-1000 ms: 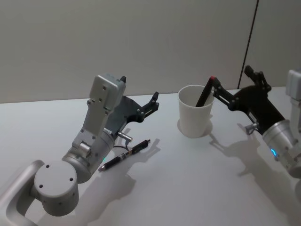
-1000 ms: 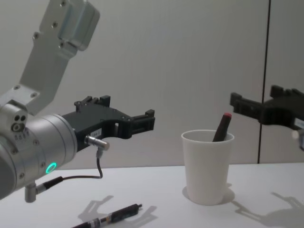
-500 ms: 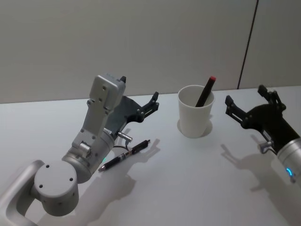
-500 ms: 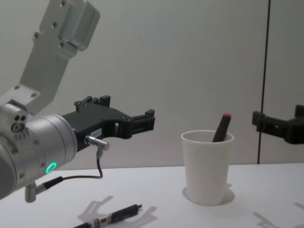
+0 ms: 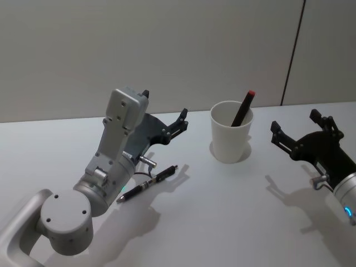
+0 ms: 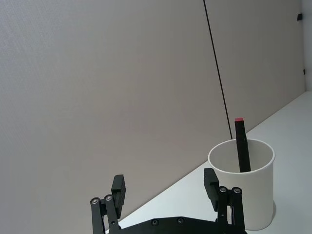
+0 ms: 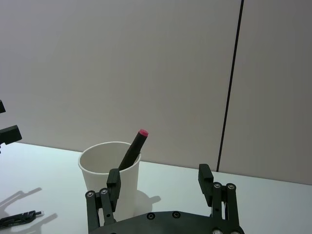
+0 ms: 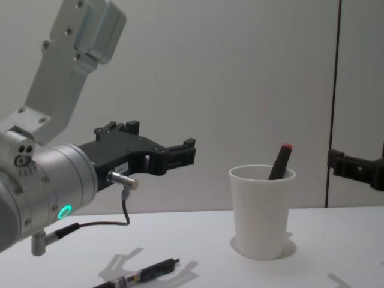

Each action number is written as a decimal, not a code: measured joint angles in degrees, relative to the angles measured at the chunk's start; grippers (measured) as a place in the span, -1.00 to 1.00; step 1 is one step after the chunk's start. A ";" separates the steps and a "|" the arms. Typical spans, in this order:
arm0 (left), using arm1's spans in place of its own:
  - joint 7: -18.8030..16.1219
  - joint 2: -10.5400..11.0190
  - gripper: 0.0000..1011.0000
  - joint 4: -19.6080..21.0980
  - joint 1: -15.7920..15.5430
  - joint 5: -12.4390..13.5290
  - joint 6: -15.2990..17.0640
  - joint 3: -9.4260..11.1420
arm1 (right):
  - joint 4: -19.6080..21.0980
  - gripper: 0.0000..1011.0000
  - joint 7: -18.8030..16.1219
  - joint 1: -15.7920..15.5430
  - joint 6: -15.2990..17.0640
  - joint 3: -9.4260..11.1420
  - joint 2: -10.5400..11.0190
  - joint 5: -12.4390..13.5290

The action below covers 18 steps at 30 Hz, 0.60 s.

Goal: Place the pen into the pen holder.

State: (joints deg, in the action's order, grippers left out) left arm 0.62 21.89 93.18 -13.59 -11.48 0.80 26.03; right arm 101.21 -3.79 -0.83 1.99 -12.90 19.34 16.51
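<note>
Pen holder: a white paper cup [image 5: 231,138] stands upright toward the far side of the pale worktop [image 5: 222,217]. It is between the two arms and nearer the right one.

Pen: a black pen with a red top [image 5: 245,107] stands inside the cup. It tilts toward the robot's right and rests against the rim, with its red end poking out above the rim.

Second pen: a dark pen [image 5: 150,182] lies flat on the worktop just beside the left arm's wrist, well apart from the cup. In the chest view it lies below the left arm's black fingers.

Left end effector: the left end effector [image 5: 184,120] hangs above the worktop to the left of the cup and points toward it. It is released, with its black fingers spread wide and nothing between them. Its own wrist view sees the cup and the red-topped pen beyond the fingertips, clear of both.

Right end effector: the right end effector [image 5: 295,122] is raised above the worktop to the right of the cup, near it but apart, and faces it. It is released too, its fingers spread and grasping nothing.

Left arm: the grey arm is folded upward, and a green light ring glows at its wrist.

Background: a plain grey wall [image 5: 139,50] has a thin dark vertical seam [image 5: 292,53] behind and to the right of the cup.
</note>
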 joint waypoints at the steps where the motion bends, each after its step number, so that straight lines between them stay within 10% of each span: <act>1: 0.00 0.00 0.98 0.00 0.00 0.00 0.00 0.00 | 0.01 0.98 0.00 -0.01 0.00 0.00 0.00 0.00; 18: 2.43 0.68 0.98 0.12 0.36 -1.54 -0.69 -0.56 | 0.02 0.98 -0.02 -0.01 -0.02 -0.05 -0.01 0.00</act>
State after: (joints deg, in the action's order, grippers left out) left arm 3.06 22.58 93.30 -13.23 -13.02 0.10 25.46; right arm 101.23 -3.81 -0.84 1.97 -12.94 19.33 16.51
